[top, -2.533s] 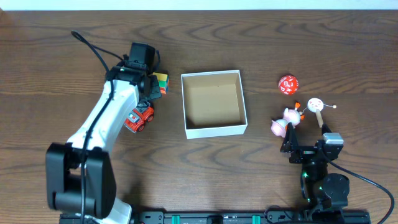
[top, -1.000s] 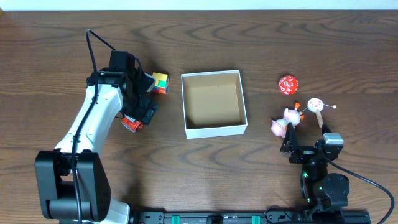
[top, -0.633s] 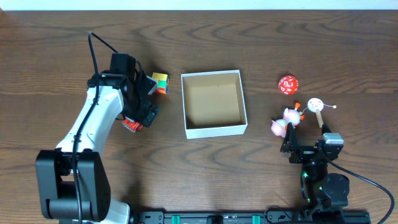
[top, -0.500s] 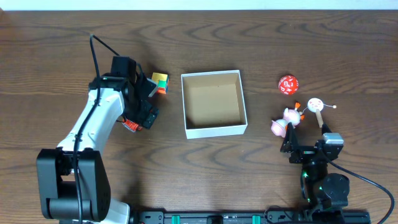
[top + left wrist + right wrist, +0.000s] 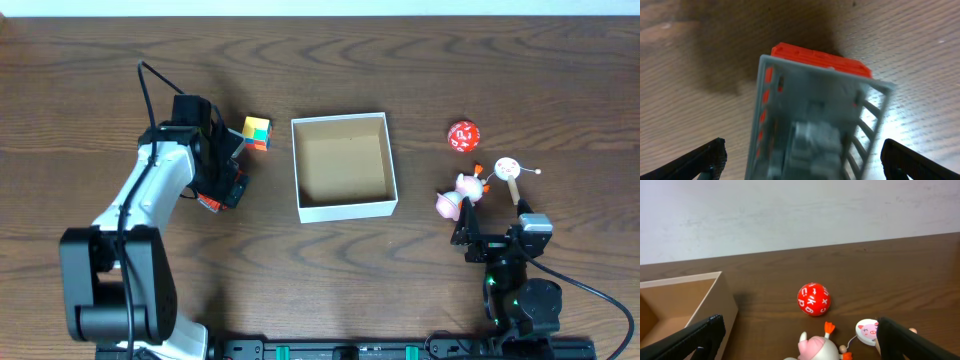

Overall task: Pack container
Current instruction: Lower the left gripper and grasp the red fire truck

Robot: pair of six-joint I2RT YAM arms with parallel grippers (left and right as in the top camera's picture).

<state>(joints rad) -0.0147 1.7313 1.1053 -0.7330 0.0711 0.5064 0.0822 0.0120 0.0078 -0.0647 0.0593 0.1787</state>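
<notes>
Left of the square, white-walled cardboard container [image 5: 347, 210], which stands empty, the left end effector [image 5: 801, 152] hangs wide open astride a red-and-grey toy truck [image 5: 816, 62], whose long axis runs between the fingers [image 5: 710, 156]; the left arm is nearer.

Cube [image 5: 257, 133] and car [image 5: 815, 125] lie left of container [image 5: 345, 209].

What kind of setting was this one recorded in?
Probably a lab tabletop rig: a wood-grain table against a plain white wall, a robot arm mounted at its edge, and a box, a red ball and a pink toy laid out.
</notes>
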